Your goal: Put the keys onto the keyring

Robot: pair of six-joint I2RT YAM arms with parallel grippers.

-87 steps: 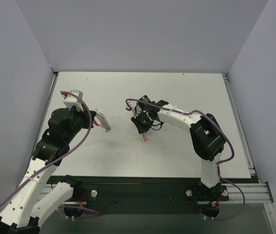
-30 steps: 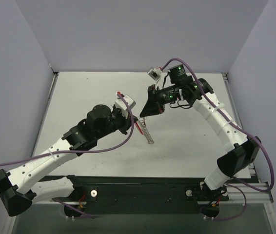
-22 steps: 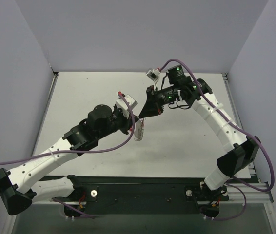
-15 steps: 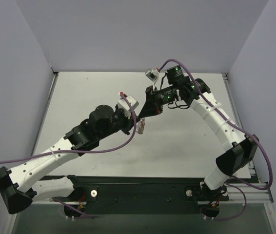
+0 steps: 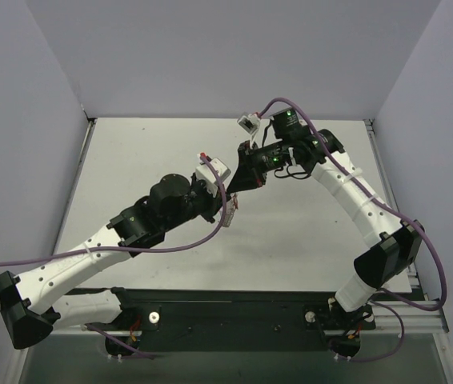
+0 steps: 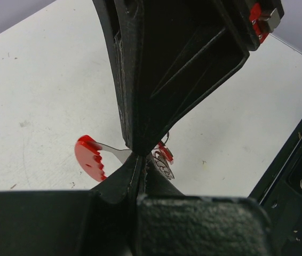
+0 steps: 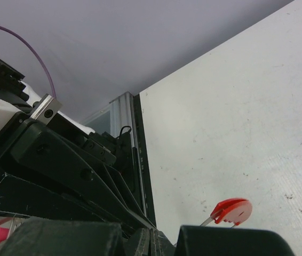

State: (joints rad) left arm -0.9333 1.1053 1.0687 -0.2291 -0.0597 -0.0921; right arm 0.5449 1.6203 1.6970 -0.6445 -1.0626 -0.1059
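My left gripper point(image 5: 226, 206) is shut on the keys point(image 5: 229, 214), a small silver bunch hanging just under its tips above the table's middle. In the left wrist view the keys point(image 6: 164, 164) show beside my closed fingers point(image 6: 120, 178), with a short red band of the keyring point(image 6: 166, 152) on them. My right gripper point(image 5: 238, 186) comes in from the upper right, tip to tip with the left. It is shut on the silver stem of a flat red disc point(image 6: 88, 156), which also shows in the right wrist view point(image 7: 231, 209).
White table point(image 5: 306, 232) with grey walls on three sides. A black rail point(image 5: 234, 308) runs along the near edge by the arm bases. Purple cables loop off both arms.
The arms came together from apart; the right gripper rose off the table. In the last second the dangling keys swung in under the left gripper, which moved slightly right.
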